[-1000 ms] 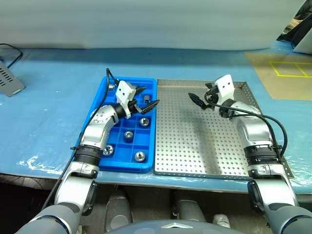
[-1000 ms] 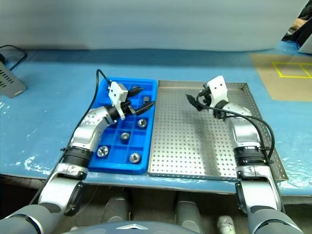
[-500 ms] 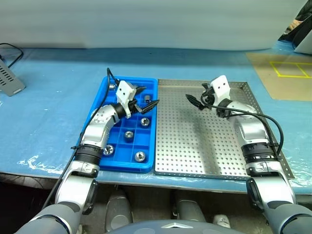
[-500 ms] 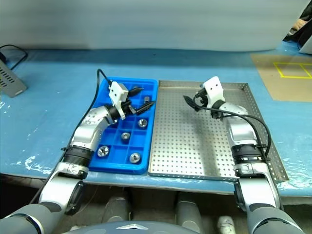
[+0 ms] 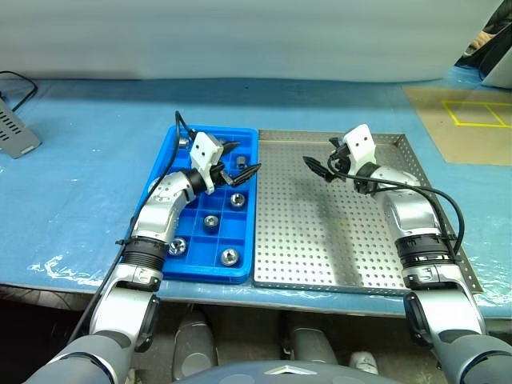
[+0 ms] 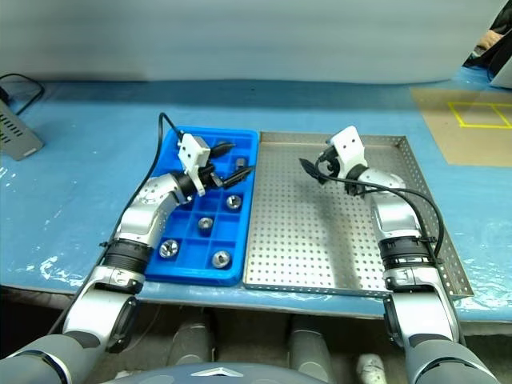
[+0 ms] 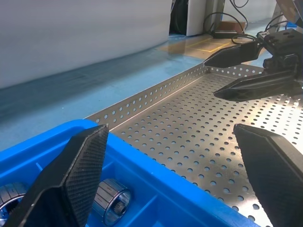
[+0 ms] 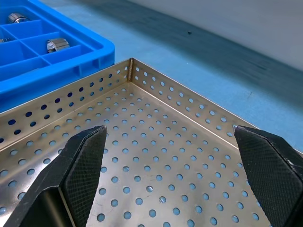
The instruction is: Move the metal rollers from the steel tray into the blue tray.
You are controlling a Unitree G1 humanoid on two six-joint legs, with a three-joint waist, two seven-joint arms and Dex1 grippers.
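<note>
- The left gripper (image 5: pixel 238 160) hangs with its jaws spread wide and nothing between them, over the far right part of the blue tray (image 5: pixel 164 188), aimed toward 2 o'clock in the head view.
- The right gripper (image 5: pixel 318 166) is also spread wide and empty, above the far middle of the steel tray (image 5: pixel 336 256), aimed toward 9 o'clock, so the two grippers face each other across the line where the trays meet.
- The metal rollers (image 5: pixel 211 222) lie in the blue tray's square pockets: several near the left gripper and toward the near edge, one (image 5: pixel 230 257) at the near right corner, another (image 5: pixel 178 247) at the near left. Most stand on end with the hole facing up; in the left wrist view one (image 7: pixel 110 206) lies on its side, its axis level.
- The steel tray's dotted floor shows bare metal. Both trays lie long side front to back, touching side by side, blue at 9 o'clock of steel.
- They sit on a blue-covered table (image 5: pixel 80 184); a grey box (image 5: pixel 14 134) with a cable lies at far left, a tan board (image 5: pixel 464 120) with yellow lines at far right.
</note>
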